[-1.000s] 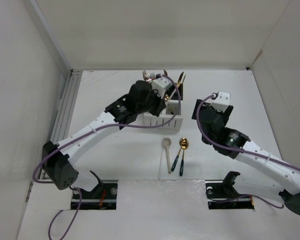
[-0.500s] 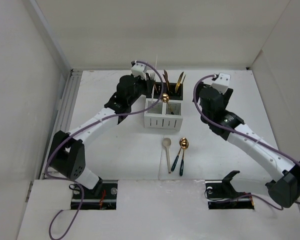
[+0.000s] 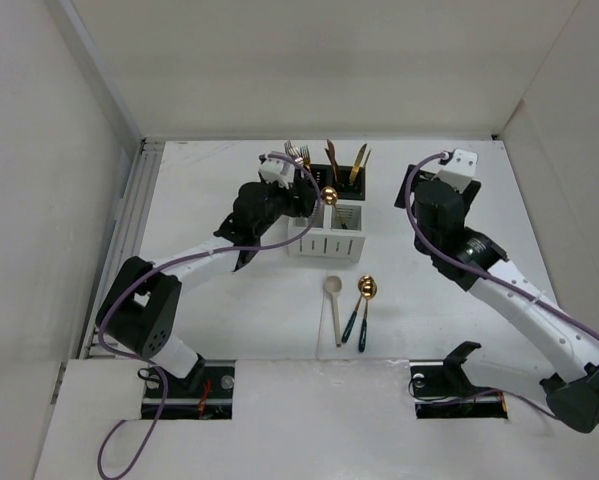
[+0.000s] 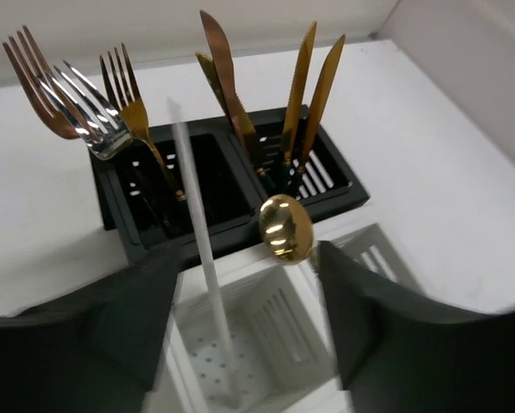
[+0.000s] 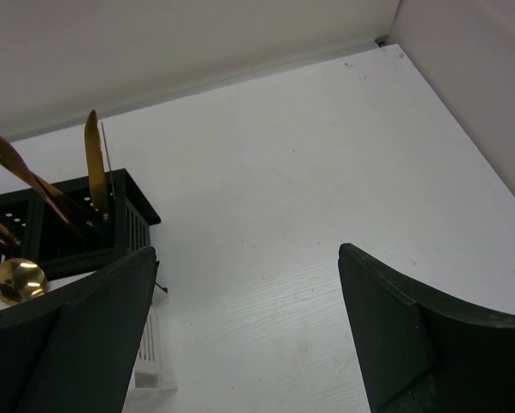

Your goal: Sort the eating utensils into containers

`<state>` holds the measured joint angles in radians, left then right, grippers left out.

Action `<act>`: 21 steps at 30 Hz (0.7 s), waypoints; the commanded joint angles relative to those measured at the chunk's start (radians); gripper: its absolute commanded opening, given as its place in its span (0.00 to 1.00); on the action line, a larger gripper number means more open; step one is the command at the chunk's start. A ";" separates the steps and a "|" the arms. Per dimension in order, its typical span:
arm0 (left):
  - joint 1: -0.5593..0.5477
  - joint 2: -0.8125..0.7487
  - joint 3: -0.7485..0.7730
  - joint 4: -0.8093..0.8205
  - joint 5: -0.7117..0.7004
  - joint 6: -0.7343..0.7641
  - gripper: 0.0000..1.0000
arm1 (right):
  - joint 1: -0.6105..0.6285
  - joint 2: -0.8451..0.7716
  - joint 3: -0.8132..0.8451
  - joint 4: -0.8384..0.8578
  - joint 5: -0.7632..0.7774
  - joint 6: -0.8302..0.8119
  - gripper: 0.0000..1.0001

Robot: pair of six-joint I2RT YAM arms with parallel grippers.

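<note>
Left claw [image 4: 244, 331] hangs open over the white caddy [image 4: 370, 248], a white handle [image 4: 201, 258] upright between its fingers; right claw [image 5: 244, 344] is wide, holding nothing.

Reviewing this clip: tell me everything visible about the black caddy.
The black caddy is a boxy, plastic-looking holder with narrow slots in its walls and two compartments. It stands upright on the white table, directly behind the white caddy; contact between them is unclear. Copper, silver and gold forks stand in its left compartment, copper and gold knives in its right.
</note>
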<state>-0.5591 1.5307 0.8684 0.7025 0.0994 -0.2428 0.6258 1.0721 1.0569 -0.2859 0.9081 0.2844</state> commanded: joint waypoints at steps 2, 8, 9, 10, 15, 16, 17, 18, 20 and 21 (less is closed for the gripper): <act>0.007 -0.007 -0.017 0.111 0.008 -0.003 0.78 | 0.049 -0.023 0.018 -0.039 -0.004 -0.028 0.91; 0.018 -0.087 0.064 -0.041 -0.052 0.055 0.88 | 0.083 0.011 0.080 -0.200 -0.073 0.010 0.92; 0.018 -0.104 0.078 -0.066 -0.064 0.092 0.92 | 0.083 0.011 0.080 -0.226 -0.104 0.024 0.92; 0.008 -0.139 0.104 -0.121 -0.098 0.124 0.94 | 0.083 0.011 0.090 -0.290 -0.160 0.044 0.92; -0.007 -0.251 0.127 -0.300 -0.174 0.223 0.97 | 0.083 0.000 0.060 -0.510 -0.383 0.263 0.88; -0.007 -0.268 0.127 -0.336 -0.175 0.223 0.98 | 0.095 -0.009 0.039 -0.533 -0.418 0.339 0.84; -0.007 -0.299 0.127 -0.398 -0.197 0.212 0.98 | 0.095 -0.009 0.013 -0.561 -0.486 0.378 0.80; -0.007 -0.314 0.113 -0.426 -0.207 0.202 0.98 | 0.107 -0.009 -0.048 -0.561 -0.523 0.410 0.76; -0.007 -0.343 0.071 -0.463 -0.217 0.168 0.98 | 0.123 -0.020 -0.118 -0.527 -0.599 0.470 0.62; -0.007 -0.372 0.052 -0.474 -0.228 0.157 1.00 | 0.147 -0.003 -0.176 -0.489 -0.645 0.484 0.60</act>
<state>-0.5636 1.2064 0.9573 0.3386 -0.0746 -0.0685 0.7338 1.0637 0.9768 -0.7399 0.4545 0.6216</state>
